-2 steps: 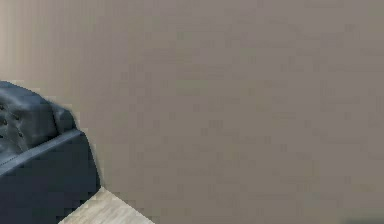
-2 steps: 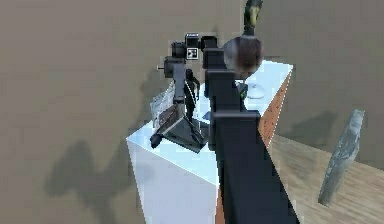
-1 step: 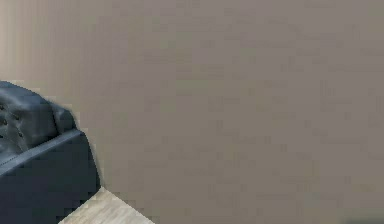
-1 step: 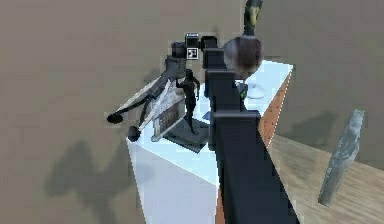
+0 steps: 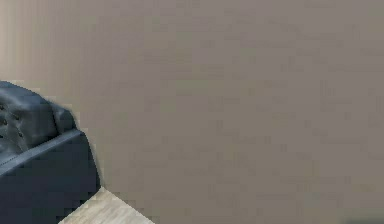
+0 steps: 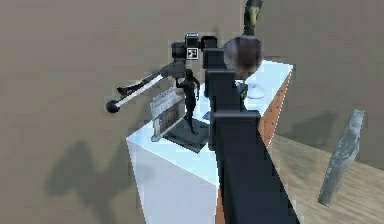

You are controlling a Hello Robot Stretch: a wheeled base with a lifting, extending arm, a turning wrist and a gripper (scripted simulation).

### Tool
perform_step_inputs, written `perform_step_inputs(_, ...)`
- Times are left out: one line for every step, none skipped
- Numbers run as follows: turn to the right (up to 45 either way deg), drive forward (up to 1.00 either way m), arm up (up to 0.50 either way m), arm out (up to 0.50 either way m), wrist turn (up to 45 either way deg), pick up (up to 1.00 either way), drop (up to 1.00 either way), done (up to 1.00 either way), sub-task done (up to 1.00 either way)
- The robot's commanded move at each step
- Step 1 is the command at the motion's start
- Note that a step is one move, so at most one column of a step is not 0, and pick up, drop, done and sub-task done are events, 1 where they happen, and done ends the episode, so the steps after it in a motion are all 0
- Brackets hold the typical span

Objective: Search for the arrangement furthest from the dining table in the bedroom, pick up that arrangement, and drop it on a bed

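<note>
The arrangement (image 6: 243,52), an upright round pot with a sprig, stands on the white table (image 6: 165,170) just right of the far end of the arm (image 6: 240,150) in the arm side view. The tool (image 6: 116,102) points left, away from it, carrying nothing; its grip cannot be told.

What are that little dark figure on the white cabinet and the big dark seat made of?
The figure looks like dark metal or stone: near black with a dull sheen. The seat looks like padded leather or leatherette: dark, tufted, faintly glossy. Neither is certain.
</note>
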Motion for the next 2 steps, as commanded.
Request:
perform_step_inputs(0.0, 0.00, 0.00, 0.00, 45.0, 0.00, 0.00, 0.00, 0.00)
perform_step_inputs(0.0, 0.00, -0.28, 0.00, 0.0, 0.00, 0.00, 0.00, 0.00)
